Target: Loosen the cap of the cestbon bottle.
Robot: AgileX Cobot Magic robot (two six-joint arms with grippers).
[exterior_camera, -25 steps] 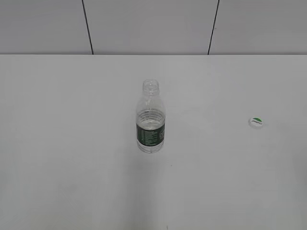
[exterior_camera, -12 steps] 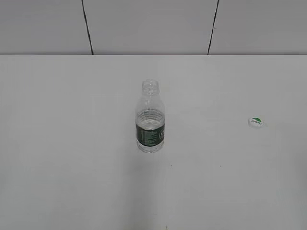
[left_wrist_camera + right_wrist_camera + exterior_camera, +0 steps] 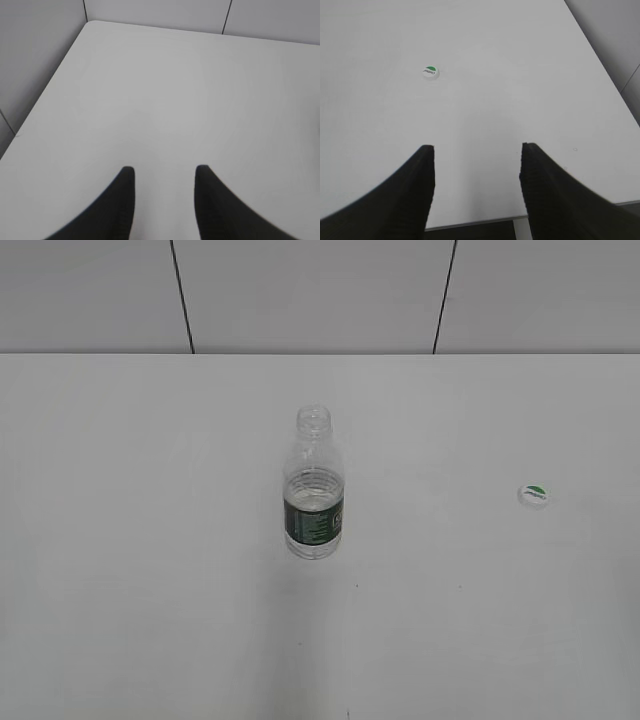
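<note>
The cestbon bottle [image 3: 314,495] stands upright in the middle of the white table, its neck open with no cap on it. The cap [image 3: 534,495] lies flat on the table to the right of the bottle, well apart from it; it also shows in the right wrist view [image 3: 430,72], ahead and left of the jaws. My left gripper [image 3: 164,172] is open and empty over bare table near the left edge. My right gripper [image 3: 476,150] is open and empty near the table's front right edge. Neither gripper shows in the exterior view.
The white table [image 3: 150,540] ends at a grey panelled wall [image 3: 320,290] at the back. The table's left edge [image 3: 45,95] shows in the left wrist view, its right edge [image 3: 600,65] and front edge [image 3: 485,220] in the right wrist view.
</note>
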